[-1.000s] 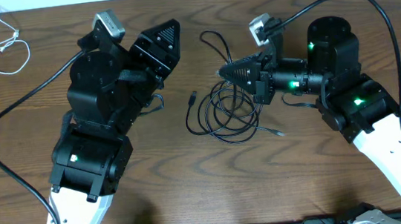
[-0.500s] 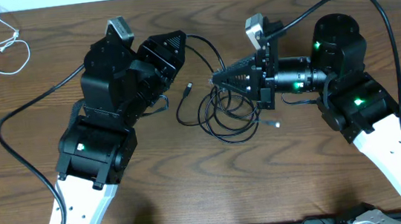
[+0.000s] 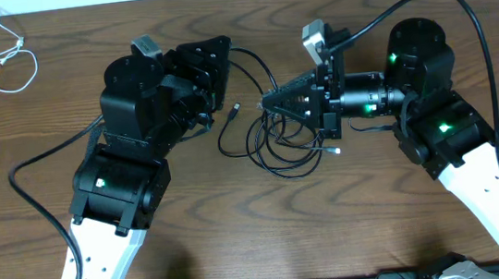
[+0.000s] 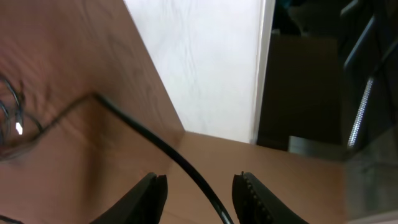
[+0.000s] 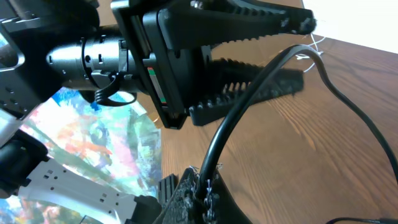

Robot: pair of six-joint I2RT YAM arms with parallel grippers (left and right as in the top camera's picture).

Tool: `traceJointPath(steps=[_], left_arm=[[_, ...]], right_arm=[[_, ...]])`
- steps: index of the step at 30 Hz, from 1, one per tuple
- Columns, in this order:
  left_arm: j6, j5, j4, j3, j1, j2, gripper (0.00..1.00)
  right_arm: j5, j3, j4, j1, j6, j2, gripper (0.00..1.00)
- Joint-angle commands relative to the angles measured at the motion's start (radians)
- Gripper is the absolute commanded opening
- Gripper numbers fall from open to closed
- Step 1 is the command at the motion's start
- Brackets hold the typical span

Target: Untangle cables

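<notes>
At centre of the surface [image 3: 242, 242], the black cables [image 3: 266, 140] lie in a loose tangle of overlapping loops between the two arms. One plug end [image 3: 235, 111] points toward the left arm; a second plug end [image 3: 334, 152] lies at the right edge of the tangle.

Left end effector [image 4: 200, 180]: fingers spread. A black strand [image 4: 168, 149] runs between them; it does not appear to touch either finger.

Right end effector [image 3: 269, 103]: fingers pressed together at the upper edge of the tangle, pinching one black cable [image 5: 249, 99]. This cable rises from the fingertips and arcs away over the surface.

White cable [image 3: 5, 58]: loosely looped at the far left corner, well apart from the tangle and both arms.
</notes>
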Motion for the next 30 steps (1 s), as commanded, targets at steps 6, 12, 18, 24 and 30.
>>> traceJointPath(steps=[6, 12, 18, 24, 30], left_arm=[[-0.15, 0.119, 0.005, 0.008, 0.003, 0.023, 0.43], [-0.15, 0.119, 0.018, 0.008, 0.004, 0.026, 0.36], [-0.15, 0.119, 0.02, 0.008, 0.004, 0.026, 0.22], [-0.15, 0.119, 0.021, 0.008, 0.004, 0.026, 0.12], [-0.144, 0.097, 0.019, 0.008, 0.005, 0.026, 0.08]], right_arm=[[-0.016, 0.002, 0.009, 0.006, -0.019, -0.021, 0.01], [-0.016, 0.002, 0.006, 0.006, -0.019, -0.021, 0.01], [-0.016, 0.002, 0.006, 0.006, -0.019, -0.021, 0.01], [-0.016, 0.002, 0.006, 0.006, -0.019, -0.021, 0.01], [-0.016, 0.002, 0.006, 0.006, -0.019, -0.021, 0.01]])
